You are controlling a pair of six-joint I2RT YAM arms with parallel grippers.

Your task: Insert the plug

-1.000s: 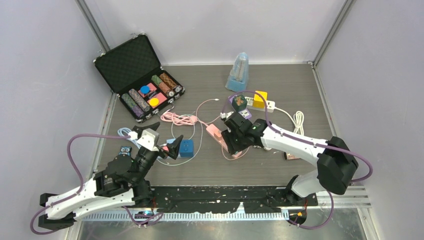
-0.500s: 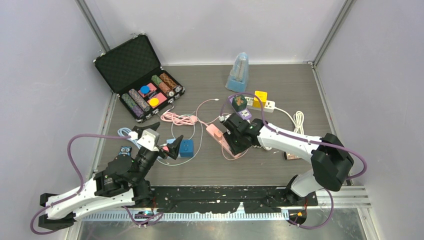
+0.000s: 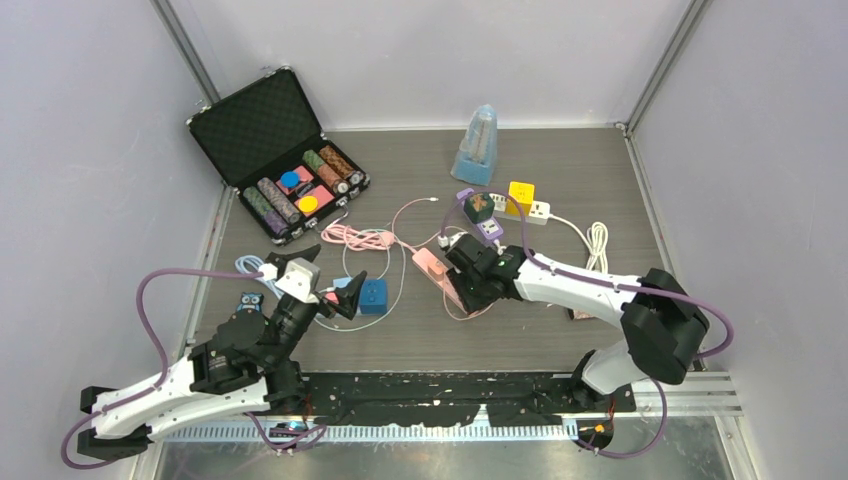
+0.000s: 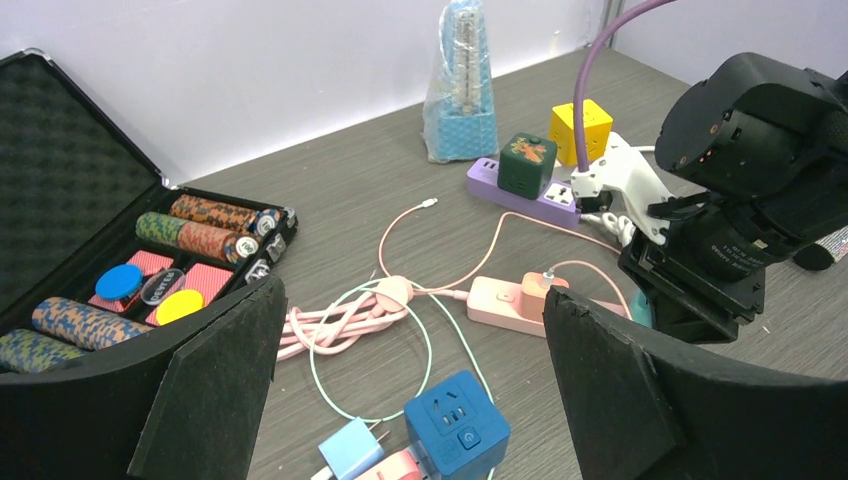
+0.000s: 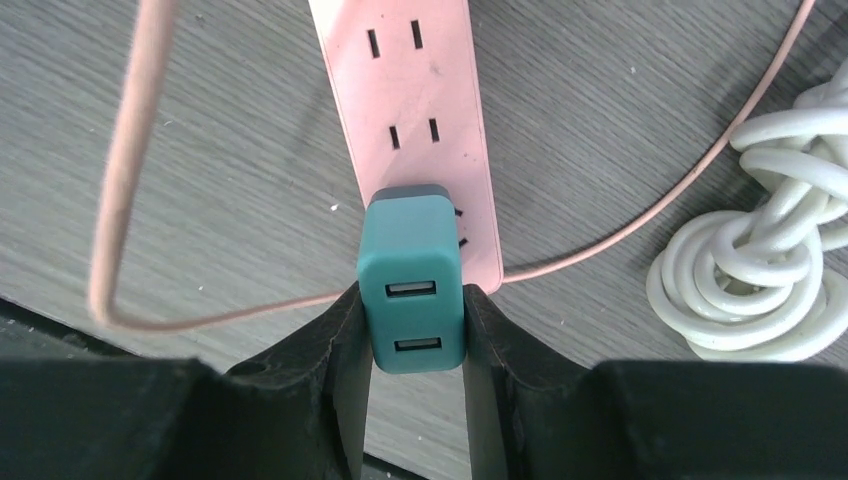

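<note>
Holds teal plug (image 5: 410, 250) in right hand (image 5: 412, 312), over pink power strip (image 5: 405, 90) mid-desk; seemingly not yet pushed home.

Right pincer (image 5: 413, 312) clamped, left pincer (image 4: 412, 292) agape

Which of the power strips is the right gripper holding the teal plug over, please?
The pink strip, directly beneath the right gripper and its teal plug. The purple strip lies farther back, carrying a green cube.
</note>
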